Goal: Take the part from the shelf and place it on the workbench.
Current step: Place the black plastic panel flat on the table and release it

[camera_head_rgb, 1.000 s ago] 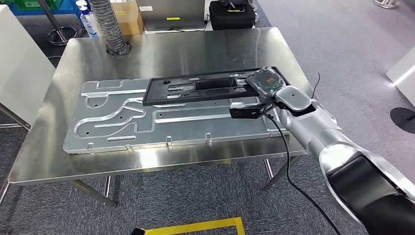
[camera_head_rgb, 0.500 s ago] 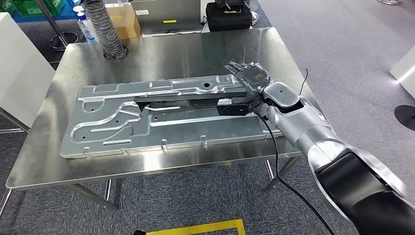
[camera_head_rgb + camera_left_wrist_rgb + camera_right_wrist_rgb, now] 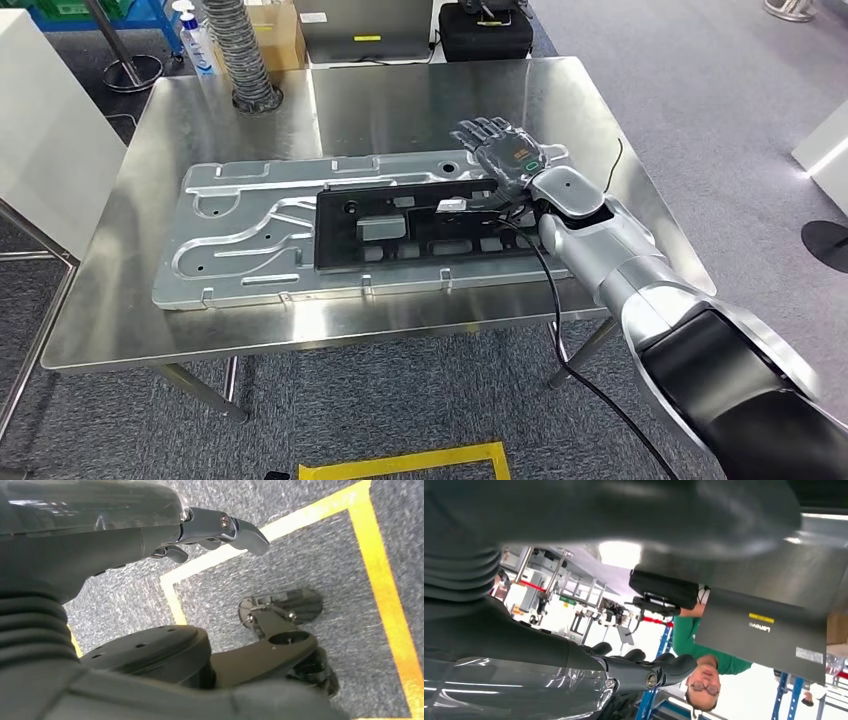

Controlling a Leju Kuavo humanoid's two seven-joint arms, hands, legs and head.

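Silver-armed right hand (image 3: 503,155) is hovering with fingers spread flat, holding nothing, just beside the far right end of the black part (image 3: 420,228). That part is lying flat on the large stamped metal plate (image 3: 240,240), which is resting on the steel bench (image 3: 420,95). Left hand (image 3: 220,527) is hanging over the carpeted floor, fingers loosely apart and empty. A ribbed hose (image 3: 240,50) is standing at the bench's far edge, well apart.
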